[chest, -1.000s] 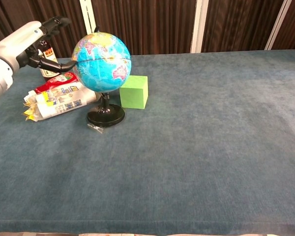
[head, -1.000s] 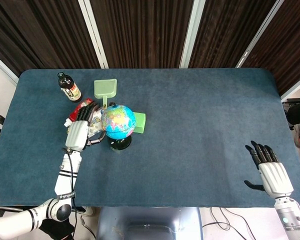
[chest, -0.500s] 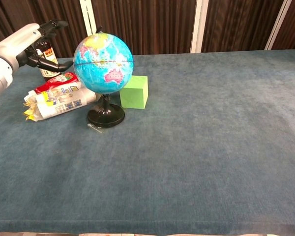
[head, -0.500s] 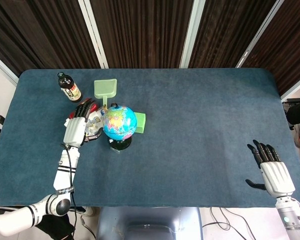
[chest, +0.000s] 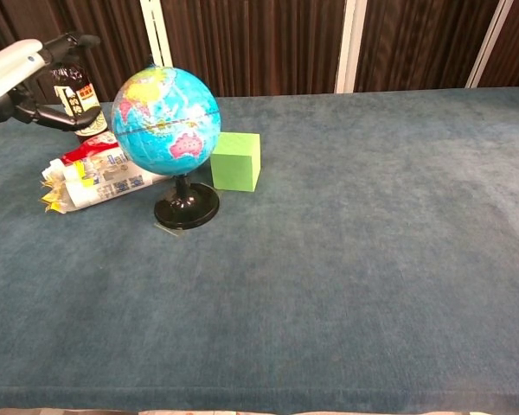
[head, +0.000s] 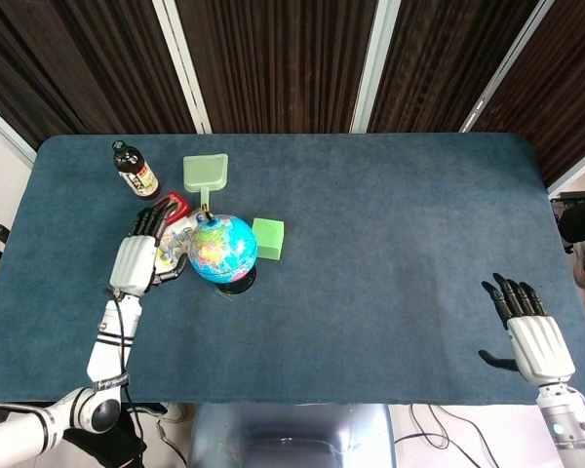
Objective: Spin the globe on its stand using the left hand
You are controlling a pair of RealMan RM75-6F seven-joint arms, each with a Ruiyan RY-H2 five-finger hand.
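A blue globe [head: 222, 250] [chest: 165, 120] stands on a black round stand [chest: 186, 212] left of the table's middle, tilted toward the left. My left hand [head: 136, 255] [chest: 22, 73] hovers to the left of the globe with a gap between them, fingers spread and holding nothing. My right hand [head: 529, 331] rests open near the table's front right corner, far from the globe; the chest view does not show it.
A green cube [head: 268, 238] [chest: 235, 161] sits just right of the globe. Snack packets [chest: 95, 177] lie under my left hand. A dark sauce bottle [head: 135, 171] [chest: 76, 99] and a green dustpan [head: 206, 175] stand further back.
My left hand has pulled away leftward from the globe. The globe has turned on its stand and now leans more to the left. The right hand has barely moved.
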